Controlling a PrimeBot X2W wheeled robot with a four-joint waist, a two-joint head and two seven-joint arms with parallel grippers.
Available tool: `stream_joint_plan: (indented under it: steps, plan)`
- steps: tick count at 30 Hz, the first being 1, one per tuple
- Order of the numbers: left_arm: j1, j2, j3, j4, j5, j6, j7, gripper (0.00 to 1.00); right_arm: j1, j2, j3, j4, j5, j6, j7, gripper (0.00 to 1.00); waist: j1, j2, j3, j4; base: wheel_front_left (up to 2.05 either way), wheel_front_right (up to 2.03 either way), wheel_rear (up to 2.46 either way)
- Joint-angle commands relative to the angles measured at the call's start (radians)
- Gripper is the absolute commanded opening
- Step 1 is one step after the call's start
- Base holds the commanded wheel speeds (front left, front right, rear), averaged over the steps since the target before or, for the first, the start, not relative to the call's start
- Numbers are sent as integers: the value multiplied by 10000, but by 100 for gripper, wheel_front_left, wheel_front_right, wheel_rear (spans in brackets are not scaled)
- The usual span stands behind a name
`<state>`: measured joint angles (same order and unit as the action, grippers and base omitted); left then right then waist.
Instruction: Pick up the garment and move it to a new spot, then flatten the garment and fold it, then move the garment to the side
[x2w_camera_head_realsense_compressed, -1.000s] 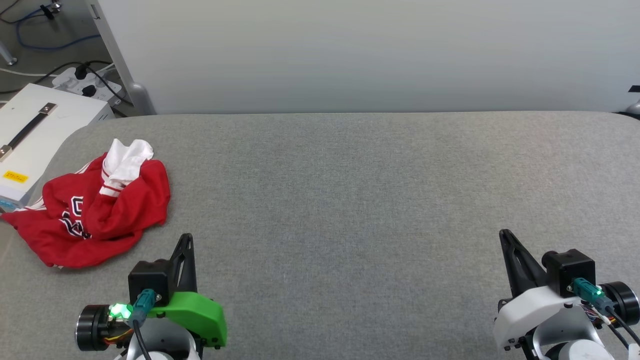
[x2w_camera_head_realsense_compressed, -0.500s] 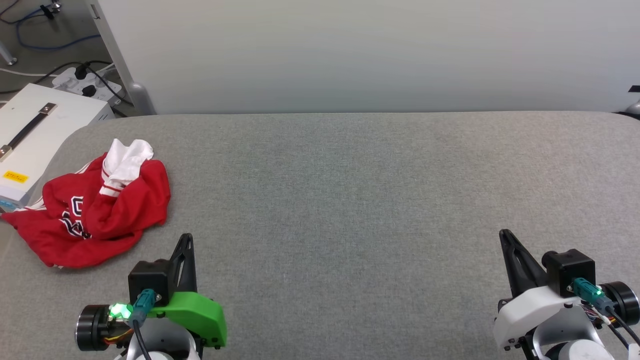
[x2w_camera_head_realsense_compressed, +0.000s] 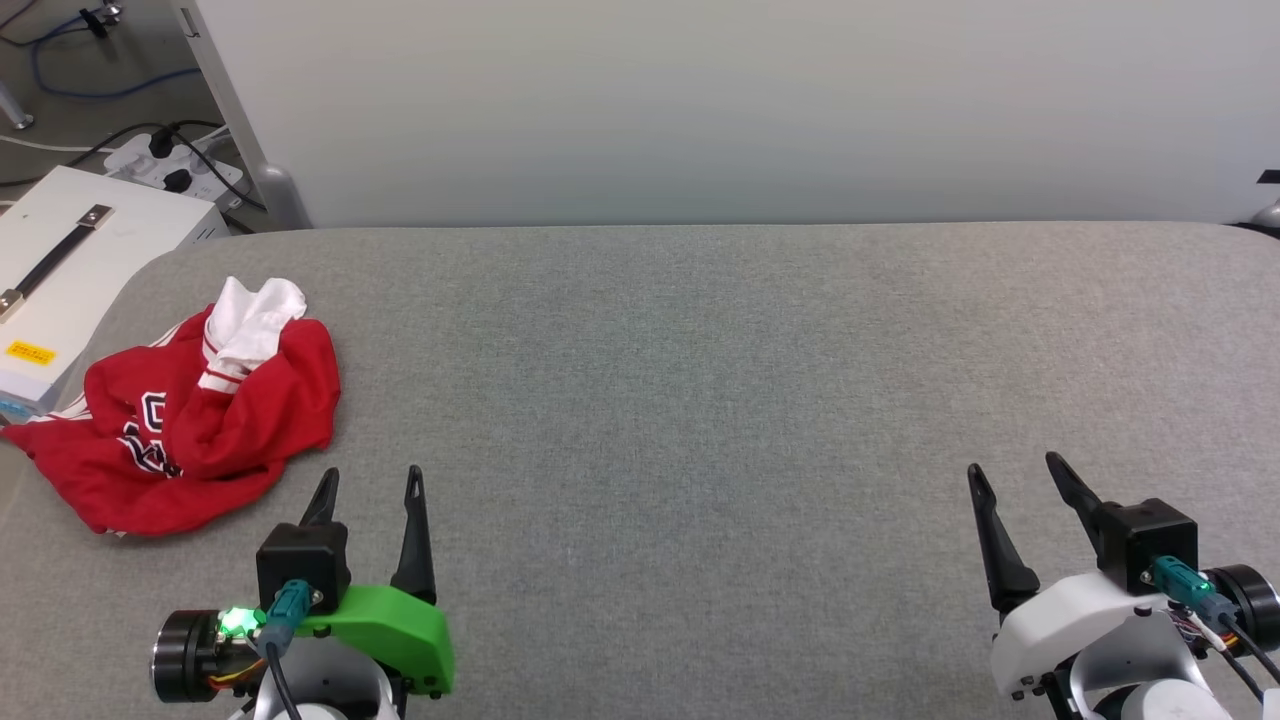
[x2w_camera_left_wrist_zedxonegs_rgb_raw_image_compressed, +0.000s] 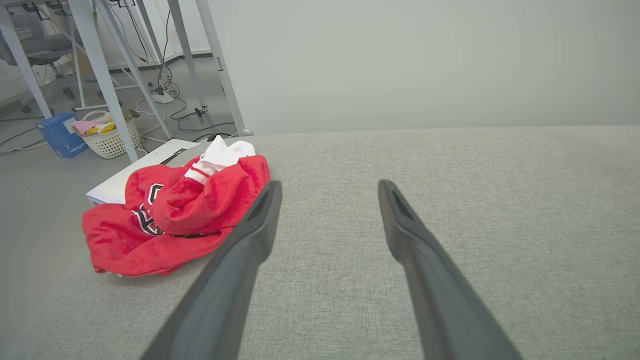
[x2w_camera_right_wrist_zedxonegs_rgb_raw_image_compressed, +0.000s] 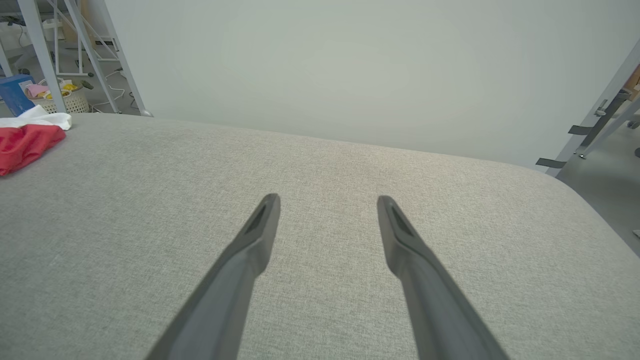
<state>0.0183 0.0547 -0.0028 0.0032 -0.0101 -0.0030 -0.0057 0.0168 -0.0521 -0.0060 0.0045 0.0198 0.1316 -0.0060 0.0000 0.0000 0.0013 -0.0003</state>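
Observation:
The garment (x2w_camera_head_realsense_compressed: 190, 425) is a crumpled red shirt with a white sleeve on top and black lettering partly showing, lying near the left edge of the grey table (x2w_camera_head_realsense_compressed: 700, 380). The left wrist view has the garment (x2w_camera_left_wrist_zedxonegs_rgb_raw_image_compressed: 170, 215) just left of my fingers, and the right wrist view catches a corner of the garment (x2w_camera_right_wrist_zedxonegs_rgb_raw_image_compressed: 25, 140) far left. My left gripper (x2w_camera_head_realsense_compressed: 370, 483) stands open at the lower left, a short way right of the shirt and apart from it. At the lower right my right gripper (x2w_camera_head_realsense_compressed: 1012, 468) is open too, with nothing between its fingers.
A white box (x2w_camera_head_realsense_compressed: 70, 270) with a black handle sits off the table's left edge beside the shirt. Cables and a power strip (x2w_camera_head_realsense_compressed: 170, 165) lie on the floor behind it. A pale wall panel (x2w_camera_head_realsense_compressed: 700, 110) runs along the table's far edge. A laundry basket (x2w_camera_left_wrist_zedxonegs_rgb_raw_image_compressed: 110, 137) stands on the floor.
Both grippers have gone from shut to open, their fingers now spread apart. The garment and the arms stay where they were.

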Motion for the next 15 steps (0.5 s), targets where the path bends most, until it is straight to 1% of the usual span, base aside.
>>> stream_joint_plan:
  steps: [1,15]
  plan:
    - [-29,-3,-20,9,-53,88,-104,100,13,1,-64,-40,87,-1,-132,100,0,0,1,0,0,0,0]
    - [-64,-8,-87,19,-140,223,-393,100,104,3,-202,-234,651,-2,-417,100,0,0,-5,-4,0,0,0]
